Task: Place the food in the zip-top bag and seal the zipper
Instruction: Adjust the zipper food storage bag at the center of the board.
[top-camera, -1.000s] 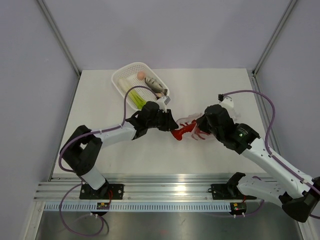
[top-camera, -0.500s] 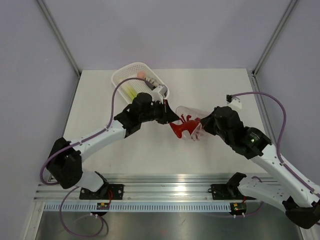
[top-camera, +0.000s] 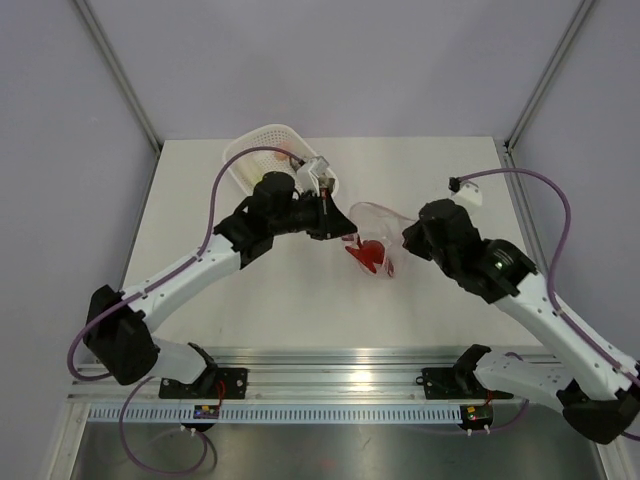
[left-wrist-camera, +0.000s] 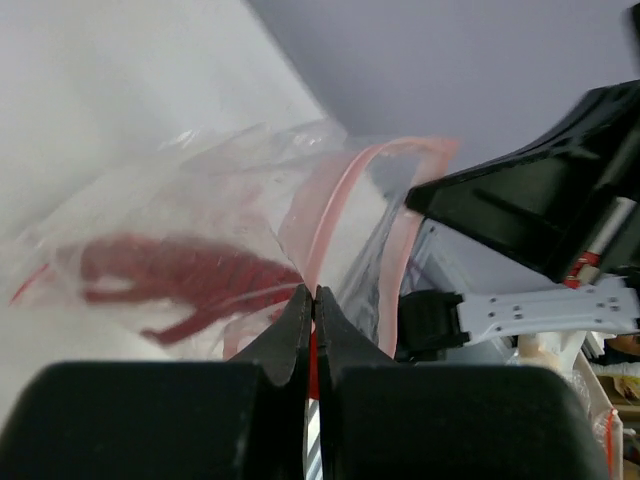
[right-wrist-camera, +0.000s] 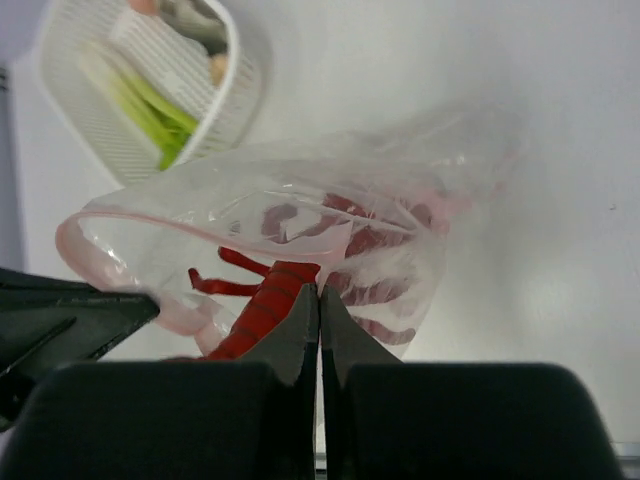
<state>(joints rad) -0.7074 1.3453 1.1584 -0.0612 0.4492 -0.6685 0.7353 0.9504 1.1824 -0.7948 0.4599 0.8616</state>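
The left gripper (left-wrist-camera: 313, 295) is pinched tight on the pink zipper (left-wrist-camera: 335, 190) at one lip of the zip-top bag (top-camera: 378, 225). The right gripper (right-wrist-camera: 318, 292) is clamped on the bag's opposite side, so the mouth hangs open between them, its long axis running from one tool to the other, with the red lobster (top-camera: 368, 255) sagging inside. The rest of the food, the green vegetable (right-wrist-camera: 150, 105) among it, lies in the white basket (top-camera: 240, 150) at the far left, just behind the left gripper and well apart from the right one, so the left arm looks the nearer to fetch it.
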